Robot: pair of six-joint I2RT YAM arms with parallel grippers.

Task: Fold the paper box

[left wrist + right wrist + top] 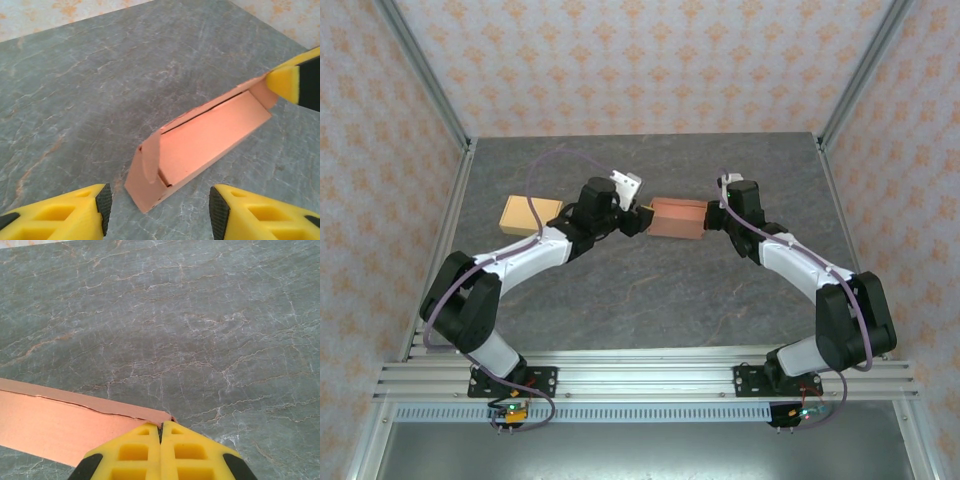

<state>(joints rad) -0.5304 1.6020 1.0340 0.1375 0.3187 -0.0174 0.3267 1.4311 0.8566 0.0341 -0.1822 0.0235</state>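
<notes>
The pink box (678,218) is held up above the table (650,300) by the right gripper, lengthwise between the two grippers, and it is only half formed. In the left wrist view its top panel does not sit flat, a dark slit runs along its upper edge, and at its near end a flap (150,159) stands loose instead of being tucked in. The right gripper (717,213) is at the right end of the box with its fingers pressed together. The corner of the box meets the seam between them, but I cannot tell if paper is really pinched there or if the closed tips only press on that end. The left gripper (638,221) is at the left end of the box, with its jaws apart and holding nothing; the near corner of the box is in the gap between its fingers and touches neither one. A tan box (530,214) sits well to the left of the box and seems to have no part in this step. I judge that the step in hand is closing the left end, with the right gripper steadying the box. The next move, I think, calls for the left gripper to take or push the loose flap and fold it inward against the end. It should do this gently, because the thin paper can crease, or the whole box can shift toward its right end, if the push is too strong.
</notes>
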